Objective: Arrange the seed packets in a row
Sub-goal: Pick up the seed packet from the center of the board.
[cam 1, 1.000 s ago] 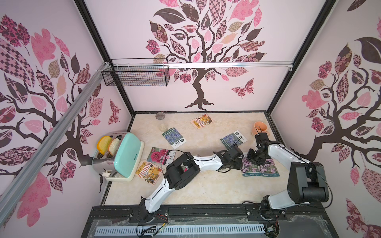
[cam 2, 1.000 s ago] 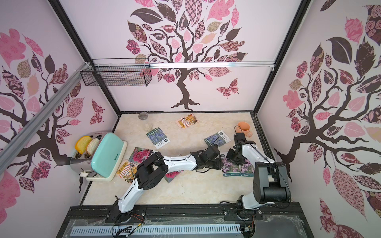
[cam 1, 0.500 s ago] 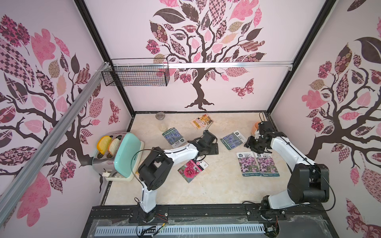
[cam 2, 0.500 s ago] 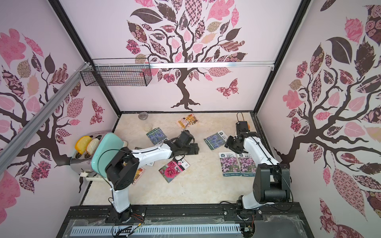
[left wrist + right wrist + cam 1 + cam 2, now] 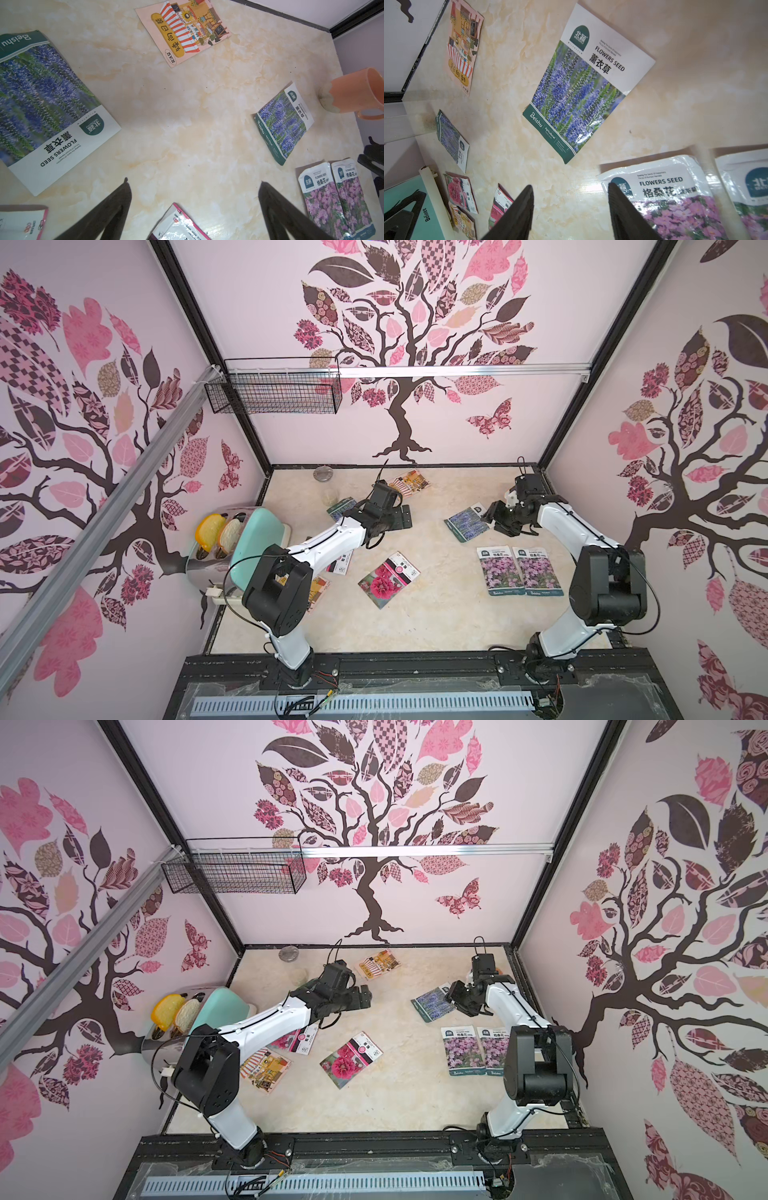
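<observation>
Marble-look surface (image 5: pixel 436 614). Left fingers (image 5: pixel 108 209) spread wide, empty, above surface; lavender packet (image 5: pixel 47 108) lying near one finger, red-pink packet (image 5: pixel 178 224) visible through gap between them. Right fingers (image 5: pixel 517 214) parted, empty; second lavender packet (image 5: pixel 583 87) flat just beyond tips, two pink-purple packets (image 5: pixel 675 203) touching side by side near one finger.

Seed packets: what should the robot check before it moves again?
Left pincer open and empty: ok.
Right pincer open and empty: ok.
Two pink-purple packets side by side, straight: ok.
Lavender packet near the right pincer lined up with them: not ok, tilted.
Red flower packet in the middle lined up: not ok, tilted.
Other red packet free to grab: cannot tell, left arm covers part.
</observation>
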`<state>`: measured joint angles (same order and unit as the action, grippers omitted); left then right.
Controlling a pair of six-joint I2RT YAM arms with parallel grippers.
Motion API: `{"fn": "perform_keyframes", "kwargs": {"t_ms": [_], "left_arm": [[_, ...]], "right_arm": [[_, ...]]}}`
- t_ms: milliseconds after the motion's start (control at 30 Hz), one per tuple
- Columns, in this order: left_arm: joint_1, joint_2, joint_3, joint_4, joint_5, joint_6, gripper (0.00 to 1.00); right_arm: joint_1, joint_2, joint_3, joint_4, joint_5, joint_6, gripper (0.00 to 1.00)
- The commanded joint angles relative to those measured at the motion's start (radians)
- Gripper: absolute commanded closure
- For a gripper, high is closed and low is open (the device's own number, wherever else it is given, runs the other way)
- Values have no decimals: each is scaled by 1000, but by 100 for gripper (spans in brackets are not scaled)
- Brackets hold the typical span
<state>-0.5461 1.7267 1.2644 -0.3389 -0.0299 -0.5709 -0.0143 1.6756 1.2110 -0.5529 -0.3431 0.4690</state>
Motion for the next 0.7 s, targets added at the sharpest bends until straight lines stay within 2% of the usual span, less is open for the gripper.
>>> {"fn": "perform_keyframes", "kwargs": {"t_ms": [0,67,100,167,233,300,500,667], "left_arm": [[71,34,41,23,109,70,3],[74,107,133,-10,147,109,3],[73,157,198,-34,206,139,3],[61,244,309,-53,274,173,3],[46,324,407,-66,308,190,3],[33,394,499,-75,342,225,3],[13,599,788,-157,413,306,3],[7,740,948,-180,467,323,3]], "right_arm": [[6,37,12,22,-22,6,38],[4,61,10,28,-10,10,35],[4,75,11,32,-10,8,35],[-2,93,8,50,-12,14,24],[-5,104,8,74,-15,22,18],[-6,119,25,74,-6,23,1],[-12,160,40,84,4,39,1],[-26,184,26,136,7,71,1]]}}
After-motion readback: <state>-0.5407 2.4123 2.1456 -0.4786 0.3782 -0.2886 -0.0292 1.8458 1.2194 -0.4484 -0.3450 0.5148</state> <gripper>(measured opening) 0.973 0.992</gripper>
